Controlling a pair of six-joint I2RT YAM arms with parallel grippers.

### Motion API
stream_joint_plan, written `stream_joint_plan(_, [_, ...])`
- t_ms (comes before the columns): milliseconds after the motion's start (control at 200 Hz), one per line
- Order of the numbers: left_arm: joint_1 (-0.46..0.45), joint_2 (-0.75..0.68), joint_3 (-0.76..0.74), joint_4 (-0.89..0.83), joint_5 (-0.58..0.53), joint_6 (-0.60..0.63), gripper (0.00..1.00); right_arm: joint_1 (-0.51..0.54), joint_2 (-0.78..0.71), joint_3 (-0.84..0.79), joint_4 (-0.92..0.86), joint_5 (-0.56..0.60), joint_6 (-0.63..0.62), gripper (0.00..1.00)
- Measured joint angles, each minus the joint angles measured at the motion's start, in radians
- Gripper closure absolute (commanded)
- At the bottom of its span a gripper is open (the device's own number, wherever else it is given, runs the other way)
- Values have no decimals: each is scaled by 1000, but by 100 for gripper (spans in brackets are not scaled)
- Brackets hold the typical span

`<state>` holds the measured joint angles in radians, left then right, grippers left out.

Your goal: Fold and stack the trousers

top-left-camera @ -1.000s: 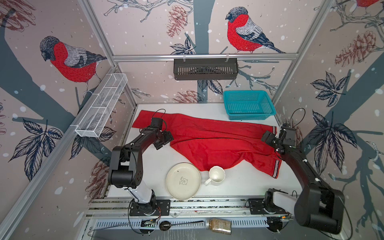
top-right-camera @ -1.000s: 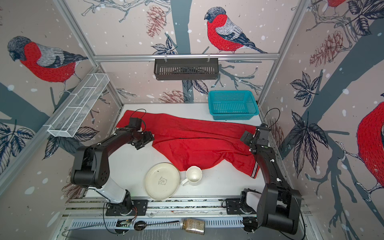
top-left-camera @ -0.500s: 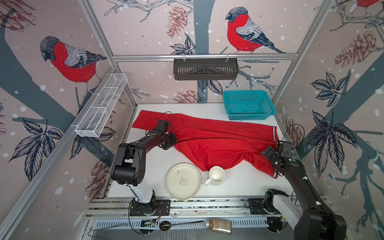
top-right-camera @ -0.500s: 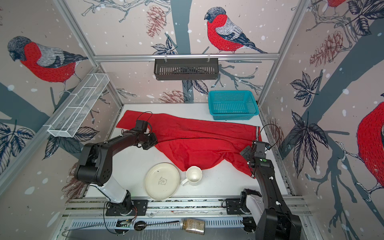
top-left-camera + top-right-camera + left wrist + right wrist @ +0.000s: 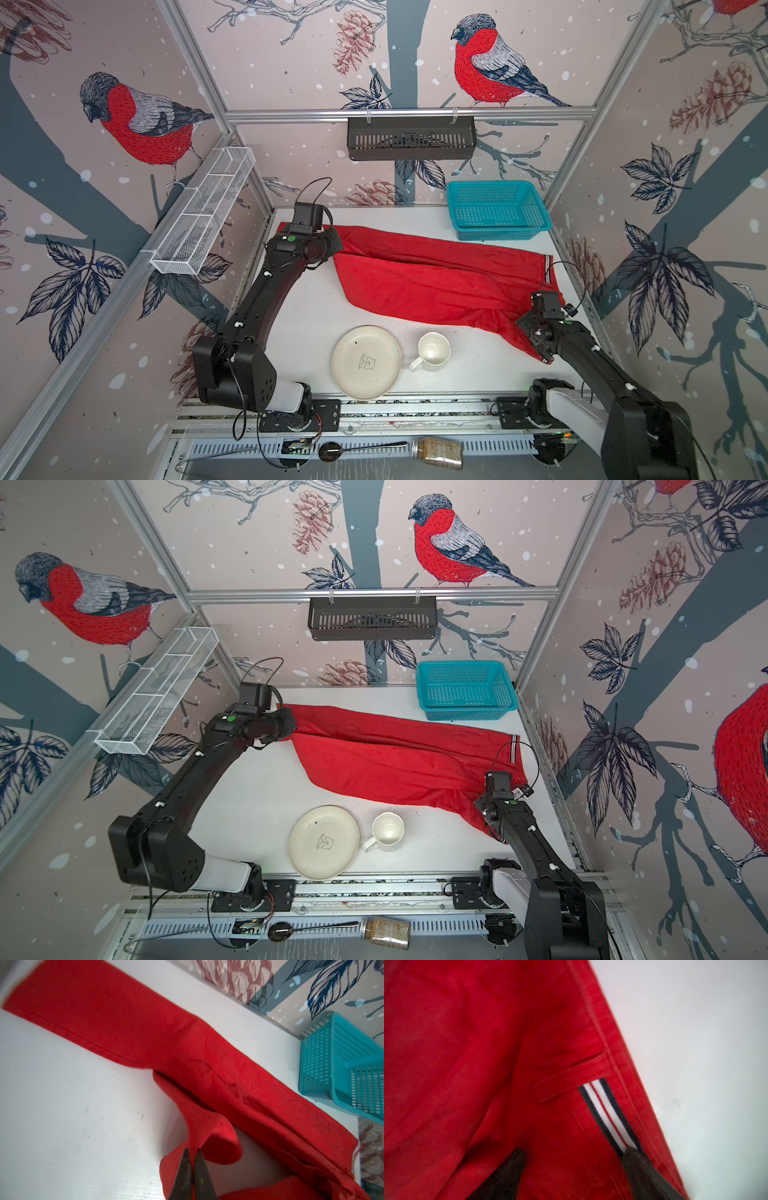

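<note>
1. L claw [image 5: 192, 1152]: tips together, clamped on a fold of the trousers [image 5: 436, 282]. In the left wrist view red cloth was pinched between my two fingers [image 5: 182, 1167] and bulged up in a loop just past them.
2. R claw [image 5: 575, 1152]: fingers [image 5: 508, 1169] well apart, nothing gripped. One tip sat at the end of the striped band [image 5: 604, 1113], the other over plain red cloth. Couldn't tell if the tips pressed down or just hovered.
3. Trousers' spot: spread on the desk [image 5: 307, 316], running from the back-L corner across to the R side, w/ a wide flap sagging toward the front middle. L claw was at the back-L leg end; R claw was at the front-R end by the waist.
4. Band: white w/ dark stripes & a thin red line, seen at the R edge in both top views [image 5: 547, 270] [image 5: 514, 749]. A red belt loop crossed its end in the right wrist view.
5. Counts, cloth: 1 pair of trousers.
6. Counts, crockery: 1 plate [image 5: 366, 362] & 1 mug [image 5: 432, 351], side by side at the desk's front, mug handle toward the plate. Both sat clear of the cloth, the mug near its front edge.
7. Counts, containers: 1 teal basket [image 5: 496, 210] at the back R, just beside the trousers' rear edge. 1 black rack [image 5: 411, 138] on the rear rail, 1 white wire tray [image 5: 203, 212] on the L wall.
8. Counts, front ledge: 1 spoon [image 5: 357, 448] & 1 jar [image 5: 438, 453], jar lying on its side.
</note>
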<state>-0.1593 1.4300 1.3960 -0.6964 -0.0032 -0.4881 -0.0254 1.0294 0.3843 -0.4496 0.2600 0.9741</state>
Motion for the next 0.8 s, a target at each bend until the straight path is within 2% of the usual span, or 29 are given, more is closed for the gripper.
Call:
stream_joint_plan(160, [-4,54,166,-110,-135,100,100,-2,-2,2,7,38,21,23])
stream_joint_plan(325, [-56,123,165,-140,-203,141,99,-18,-5,8,-26,70,21,23])
stream_joint_plan(525, [-137,261,140,-96,-154,144,95,-28,13,5,-29,107,24,24])
stream_joint_plan(800, [-177,567,332,-47,-122,154,88,-28,-14,-6,-42,125,39,25])
